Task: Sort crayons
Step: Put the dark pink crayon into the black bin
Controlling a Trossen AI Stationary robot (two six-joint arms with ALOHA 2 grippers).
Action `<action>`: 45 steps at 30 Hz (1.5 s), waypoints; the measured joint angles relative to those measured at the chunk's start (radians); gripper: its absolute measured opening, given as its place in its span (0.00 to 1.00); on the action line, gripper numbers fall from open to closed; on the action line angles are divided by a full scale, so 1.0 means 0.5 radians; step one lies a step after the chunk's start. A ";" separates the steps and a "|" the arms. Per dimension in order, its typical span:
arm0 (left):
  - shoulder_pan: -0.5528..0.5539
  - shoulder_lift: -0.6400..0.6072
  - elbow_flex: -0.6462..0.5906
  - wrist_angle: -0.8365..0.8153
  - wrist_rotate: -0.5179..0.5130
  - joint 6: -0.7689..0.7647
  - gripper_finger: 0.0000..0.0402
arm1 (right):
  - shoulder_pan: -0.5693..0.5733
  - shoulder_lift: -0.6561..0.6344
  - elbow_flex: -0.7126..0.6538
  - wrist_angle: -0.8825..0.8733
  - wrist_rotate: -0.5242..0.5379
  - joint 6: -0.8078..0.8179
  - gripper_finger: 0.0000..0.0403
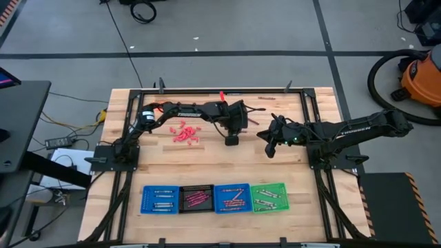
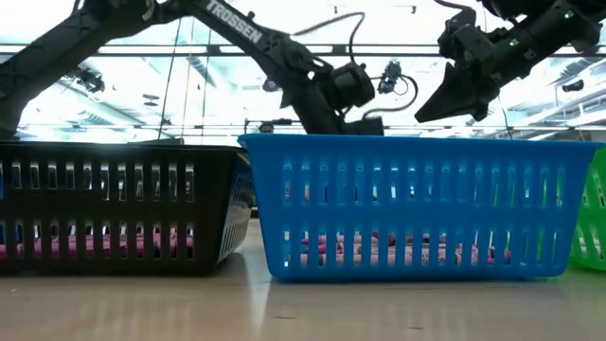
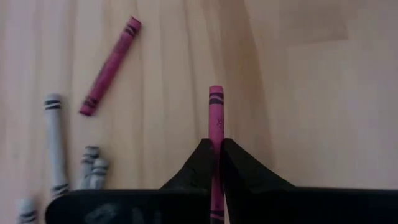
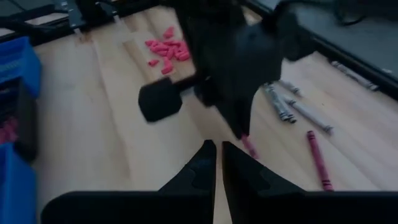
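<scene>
My left gripper (image 1: 232, 138) is over the middle of the table and shut on a magenta crayon (image 3: 216, 112). In the right wrist view it shows as a dark mass (image 4: 239, 127) with the crayon's end below it. My right gripper (image 1: 269, 148) hangs just to the right of it, shut and empty (image 4: 216, 150). Loose crayons lie flat on the wood near the left gripper: a magenta one (image 3: 111, 65), several grey ones (image 3: 55, 140) (image 4: 287, 107) and a maroon one (image 4: 318, 160). My left gripper pinches the magenta crayon's wrapped shaft (image 3: 216, 135) between its two fingers. The crayon lies along the fingers and runs back between them. The fingers point down at the table and the crayon's free end (image 4: 250, 147) sticks out below their tips. Whether that end touches the wood I cannot tell.
A heap of small pink pieces (image 1: 185, 132) lies left of the left gripper. Along the near edge stand four trays holding crayons: blue (image 1: 160, 200), black (image 1: 196, 199), blue (image 1: 231, 198) and green (image 1: 269, 196). A black frame (image 1: 207, 91) rims the table.
</scene>
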 joint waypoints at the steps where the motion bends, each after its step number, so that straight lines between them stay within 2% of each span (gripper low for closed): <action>1: -0.007 -0.020 -0.008 -0.014 0.000 -0.003 0.04 | 0.000 -0.001 0.000 -0.001 -0.031 0.000 0.08; 7: -0.105 -0.178 -0.157 -0.094 0.008 -0.052 0.04 | 0.000 0.003 0.000 -0.028 -0.295 0.012 0.08; 11: -0.218 -0.346 -0.365 -0.076 0.012 -0.143 0.04 | 0.000 0.003 0.000 -0.058 -0.369 0.060 0.08; 18: -0.488 -0.738 -0.759 0.066 -0.015 -0.385 0.04 | 0.001 0.004 0.000 -0.080 -0.344 0.065 0.08; 30: -1.029 -1.285 -1.226 0.188 -0.335 -0.822 0.05 | 0.003 0.024 0.000 -0.053 0.032 0.136 0.08; 37: -1.220 -1.391 -1.414 0.279 -0.352 -1.215 0.05 | 0.007 0.147 0.001 0.091 0.054 0.140 0.08; 45: -1.418 -1.388 -1.621 0.394 -0.354 -1.660 0.05 | 0.007 0.240 0.000 0.147 -0.004 0.171 0.08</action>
